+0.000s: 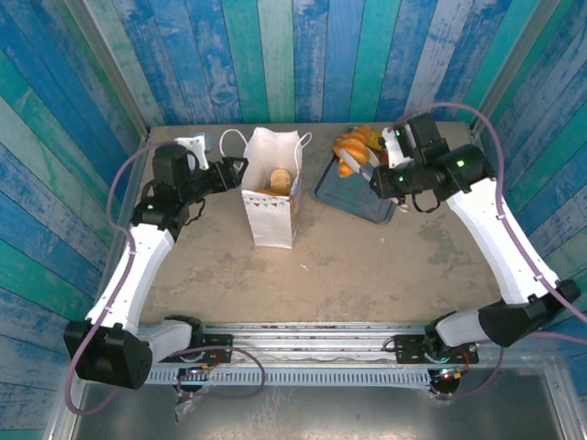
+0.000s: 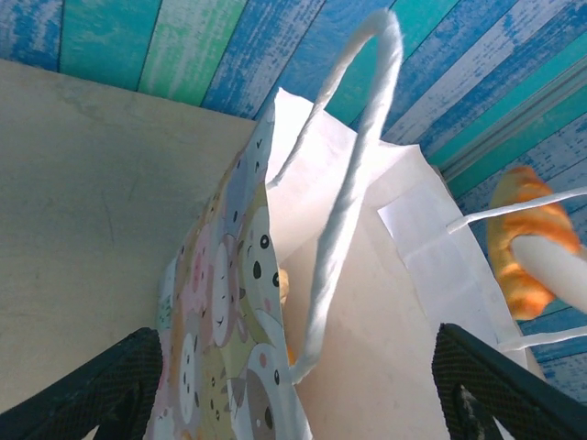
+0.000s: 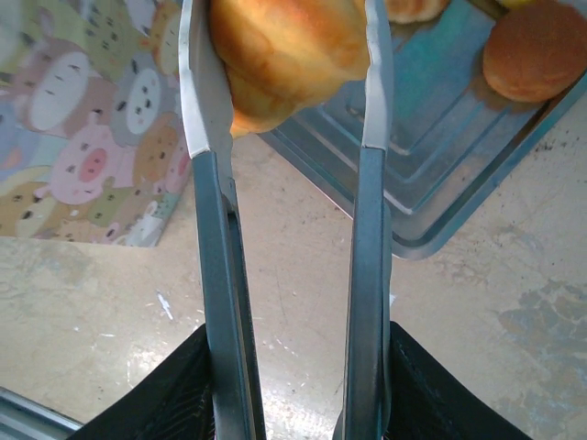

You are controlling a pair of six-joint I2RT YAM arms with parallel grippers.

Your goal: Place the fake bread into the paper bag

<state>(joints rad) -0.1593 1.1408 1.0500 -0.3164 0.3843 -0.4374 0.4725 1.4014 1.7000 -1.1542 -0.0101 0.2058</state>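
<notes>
Bread (image 3: pixel 284 46) was pinched in tongs (image 3: pixel 367 229), which the right gripper (image 3: pixel 293 367) clamped shut, above the tray (image 3: pixel 459 165) edge near the bag (image 3: pixel 83 137), likely ready to carry across. Two pieces sat inside the bag. The left gripper (image 2: pixel 298 367) stood open astride the bag's rim, probably to steady it. No writing was legible, only cartoon animals (image 3: pixel 92 165).

Right wrist view: the top edge cuts off the gripped pastry (image 3: pixel 284 55) between the tongs (image 3: pixel 367 275); the tray (image 3: pixel 440 147) runs past the top and right edges.

Left wrist view: the bottom edge cuts off the paper bag (image 2: pixel 385 348); its printed wall hides most of the bagged pastries (image 2: pixel 284 286).

Top view: the bread pile (image 1: pixel 358 145) to the right of the bag is too small to count.
</notes>
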